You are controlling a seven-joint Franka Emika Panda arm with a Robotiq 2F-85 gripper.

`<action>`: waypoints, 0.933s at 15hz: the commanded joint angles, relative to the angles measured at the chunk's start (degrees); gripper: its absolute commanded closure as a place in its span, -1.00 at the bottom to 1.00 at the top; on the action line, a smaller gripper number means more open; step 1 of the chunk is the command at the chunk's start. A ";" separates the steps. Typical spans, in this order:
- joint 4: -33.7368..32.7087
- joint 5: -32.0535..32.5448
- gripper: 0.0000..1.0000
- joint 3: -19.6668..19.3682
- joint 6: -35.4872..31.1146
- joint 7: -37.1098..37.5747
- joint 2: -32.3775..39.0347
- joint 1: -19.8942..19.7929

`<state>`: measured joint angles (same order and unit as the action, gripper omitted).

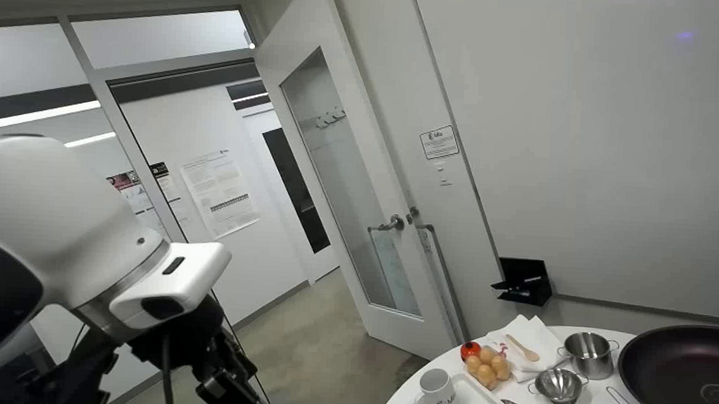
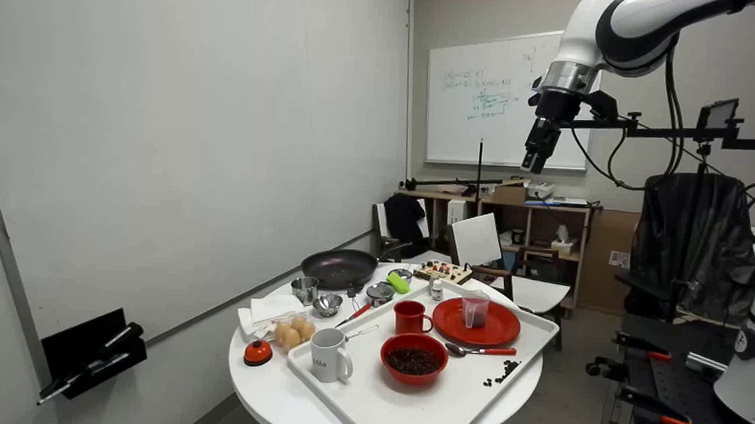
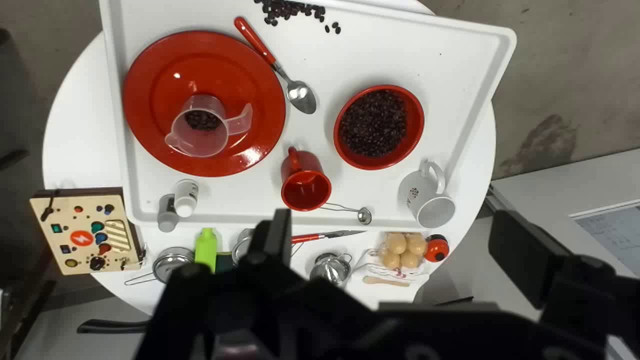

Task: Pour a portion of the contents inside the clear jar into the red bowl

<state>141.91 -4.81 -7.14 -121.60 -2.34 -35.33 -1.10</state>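
Hanging well above the level of the round table, the gripper has its fingers spread wide apart, as the wrist view shows. On the table lies a white tray. In the wrist view the clear jug stands upright on the red plate, just inside the tray's left edge, with dark beans in its bottom. The red bowl, holding many more dark beans, sits nearer the tray's right edge, well apart from the jug. Between plate and bowl are a spoon, toward the upper edge, and a red mug, toward the lower edge. Loose beans lie scattered along the upper edge; a grey mug stands at the lower right corner and a white bottle at the lower left corner. In both exterior views a dark pan sits by the table's edge.
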 commanded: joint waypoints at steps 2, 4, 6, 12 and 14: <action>-0.19 -0.45 -1.00 0.59 0.13 -0.38 0.06 -0.72; -0.19 -0.45 -1.00 0.59 0.13 -0.38 0.06 -0.72; -0.19 -0.45 -1.00 0.59 0.13 -0.38 0.06 -0.72; -1.40 1.61 -1.00 3.15 -1.84 7.13 2.55 -3.89; -2.38 2.98 -1.00 4.67 -2.99 11.47 4.43 -5.51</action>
<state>141.74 -3.84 -5.50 -122.82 2.64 -34.40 -3.56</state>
